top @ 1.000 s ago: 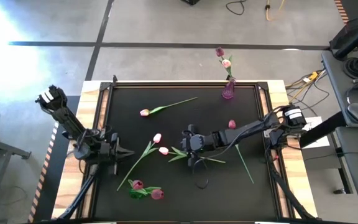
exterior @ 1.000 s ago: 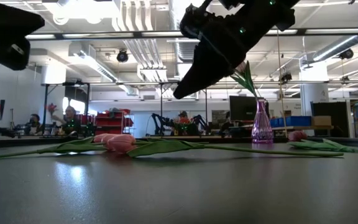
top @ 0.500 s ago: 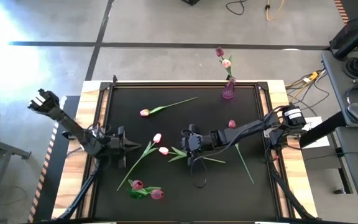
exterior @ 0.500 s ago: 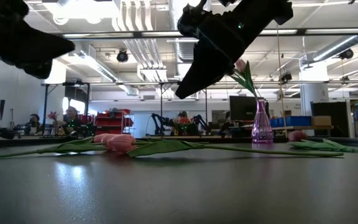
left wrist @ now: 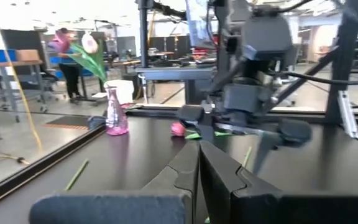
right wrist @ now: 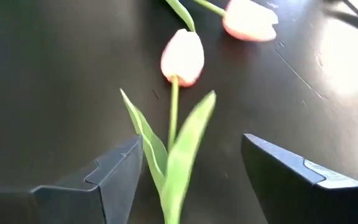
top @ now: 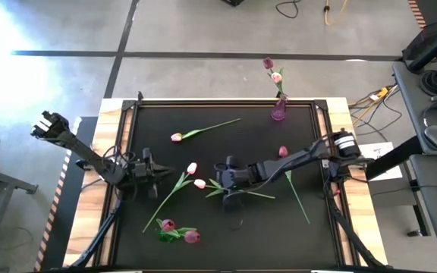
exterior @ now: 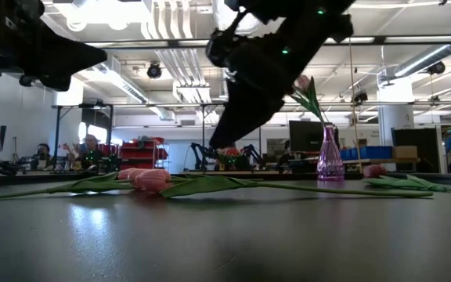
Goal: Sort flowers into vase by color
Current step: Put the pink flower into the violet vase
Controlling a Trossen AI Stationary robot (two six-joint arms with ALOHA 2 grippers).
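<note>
We read no writing. On the black mat (top: 264, 220), our right gripper (right wrist: 188, 177) spreads wide around a pale tulip (right wrist: 182, 57); left gripper (top: 160, 171) is pinched together nearby. Workshop beyond; vase (top: 278, 108) at the far edge.

pale pink tulip (right wrist: 183, 57), green stem, purple vase (top: 278, 109), black table (top: 264, 220)

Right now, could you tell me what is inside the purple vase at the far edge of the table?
The purple vase holds two tulips: a dark magenta one and a pale pink one, their stems meeting at its neck. The stem ends inside the glass cannot be made out.
</note>
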